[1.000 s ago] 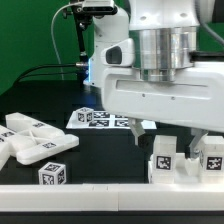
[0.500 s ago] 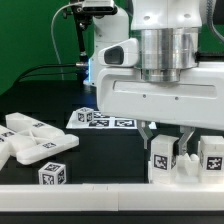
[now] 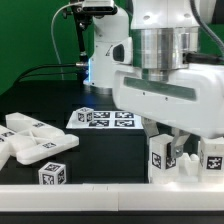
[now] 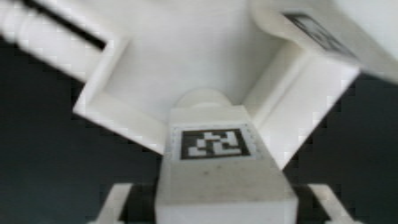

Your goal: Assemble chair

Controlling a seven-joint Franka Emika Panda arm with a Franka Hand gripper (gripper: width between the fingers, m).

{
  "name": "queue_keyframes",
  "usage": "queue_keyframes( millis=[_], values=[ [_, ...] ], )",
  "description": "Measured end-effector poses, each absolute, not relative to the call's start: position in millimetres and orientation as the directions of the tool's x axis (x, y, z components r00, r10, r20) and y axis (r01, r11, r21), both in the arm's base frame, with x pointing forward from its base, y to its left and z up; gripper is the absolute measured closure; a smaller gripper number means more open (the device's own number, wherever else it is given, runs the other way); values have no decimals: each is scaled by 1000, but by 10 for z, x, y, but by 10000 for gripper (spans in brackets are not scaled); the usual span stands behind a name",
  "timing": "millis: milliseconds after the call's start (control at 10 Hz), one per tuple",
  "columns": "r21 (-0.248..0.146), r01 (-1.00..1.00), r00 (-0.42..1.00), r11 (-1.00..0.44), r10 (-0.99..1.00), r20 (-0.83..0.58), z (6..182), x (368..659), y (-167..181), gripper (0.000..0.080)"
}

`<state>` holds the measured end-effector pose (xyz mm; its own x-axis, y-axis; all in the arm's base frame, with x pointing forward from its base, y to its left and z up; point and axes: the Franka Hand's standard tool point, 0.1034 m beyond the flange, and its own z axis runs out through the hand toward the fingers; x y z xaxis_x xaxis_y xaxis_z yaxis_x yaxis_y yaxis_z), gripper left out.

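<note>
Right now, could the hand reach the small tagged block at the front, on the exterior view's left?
Probably not yet: the hand looks closed on a white chair piece; otherwise the block lies uncovered.

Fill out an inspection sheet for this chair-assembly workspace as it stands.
Surface: black table, with a white rail along its front edge.
Job's things: loose white chair parts piled at the exterior view's left, a tagged block beside them; tagged posts at the exterior view's right.
Clutter: nothing seen; only the marker board.
Claw: claw low among the tagged posts, one of them between its fingers; it clamps that post.
Cables: black cable hanging behind the arm.
Surroundings: green backdrop.
</note>
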<state>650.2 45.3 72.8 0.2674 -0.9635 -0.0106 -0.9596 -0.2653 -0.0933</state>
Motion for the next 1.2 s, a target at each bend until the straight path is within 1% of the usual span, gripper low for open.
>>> queue_keyframes(
  millis=[100,200,300,400,500,600,700,800,900,1000,1100,1200],
  values=[
    [-95,-992,92,-87,-995,-46,717,6498,453,515],
    [-92,-995,-25,31,-997,-73,716,6499,443,515],
    [-87,-990,-103,111,-991,-84,717,6501,441,515],
    [-83,-987,-130,137,-988,-87,715,6497,440,515],
    [-64,-972,-219,225,-971,-94,705,6474,441,514],
    [-62,-968,-237,243,-967,-92,706,6469,437,514],
    [-62,-968,-236,242,-967,-92,704,6468,440,442],
    [-63,-971,-225,232,-970,-92,719,6472,458,442],
    [-72,-977,-195,202,-976,-94,787,6488,514,259],
    [-82,-983,-157,165,-983,-95,847,6500,553,259],
    [-85,-984,-146,155,-985,-96,862,6503,579,173],
    [-82,-984,-148,156,-984,-94,840,6496,570,157]
  ],
)
